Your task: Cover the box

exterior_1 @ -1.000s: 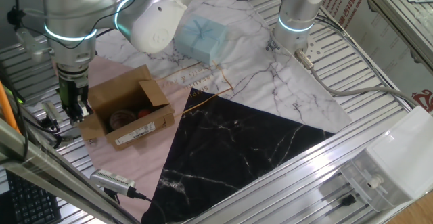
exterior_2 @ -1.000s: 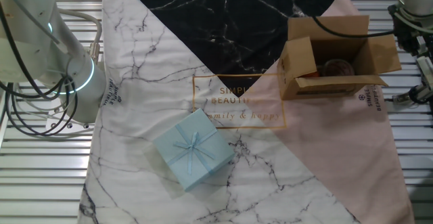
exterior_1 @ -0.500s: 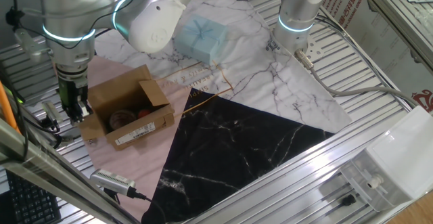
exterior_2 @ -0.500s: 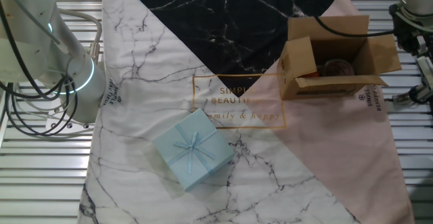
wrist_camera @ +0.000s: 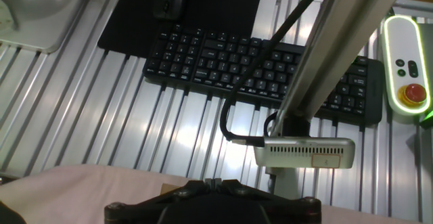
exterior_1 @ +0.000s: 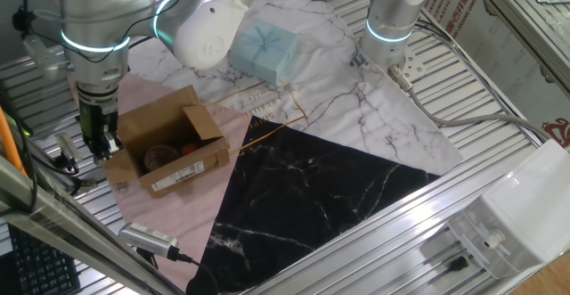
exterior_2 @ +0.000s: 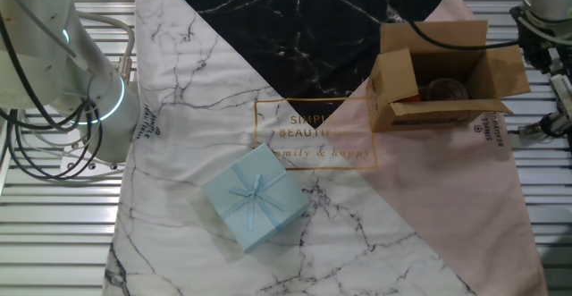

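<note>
Hanging just beside the open box (exterior_1: 166, 146) on the pink corner of the marble-print cloth (exterior_2: 268, 81), the gripper (exterior_1: 96, 143) looks pressed together, though it shows poorly.

Slatted table (exterior_1: 499, 108) w/ marble cloth (exterior_2: 214, 81)
</note>
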`<state>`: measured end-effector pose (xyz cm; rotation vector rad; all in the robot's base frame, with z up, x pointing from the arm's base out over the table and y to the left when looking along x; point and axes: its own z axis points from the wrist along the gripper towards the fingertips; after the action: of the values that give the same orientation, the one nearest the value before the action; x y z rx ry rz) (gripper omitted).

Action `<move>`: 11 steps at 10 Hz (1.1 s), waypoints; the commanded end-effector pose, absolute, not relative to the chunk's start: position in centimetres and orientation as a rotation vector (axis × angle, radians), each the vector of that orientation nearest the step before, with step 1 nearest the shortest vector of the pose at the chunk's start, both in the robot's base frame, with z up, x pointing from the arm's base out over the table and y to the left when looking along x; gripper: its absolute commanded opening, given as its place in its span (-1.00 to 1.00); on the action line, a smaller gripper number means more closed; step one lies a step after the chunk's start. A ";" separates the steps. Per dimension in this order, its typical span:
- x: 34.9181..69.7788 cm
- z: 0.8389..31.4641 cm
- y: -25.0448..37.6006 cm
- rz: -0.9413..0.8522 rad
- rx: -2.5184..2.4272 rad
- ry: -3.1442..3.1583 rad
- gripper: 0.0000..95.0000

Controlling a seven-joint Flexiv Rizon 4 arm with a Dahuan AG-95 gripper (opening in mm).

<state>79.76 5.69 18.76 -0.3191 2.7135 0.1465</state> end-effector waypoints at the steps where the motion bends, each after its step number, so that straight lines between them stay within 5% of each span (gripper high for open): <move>1: 79.8 18.8 5.7 0.144 -0.324 2.720 -1.00; 11: 79.8 18.8 5.7 0.137 -0.331 2.724 -1.00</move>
<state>79.83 5.69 18.76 -0.3315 2.7263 0.1377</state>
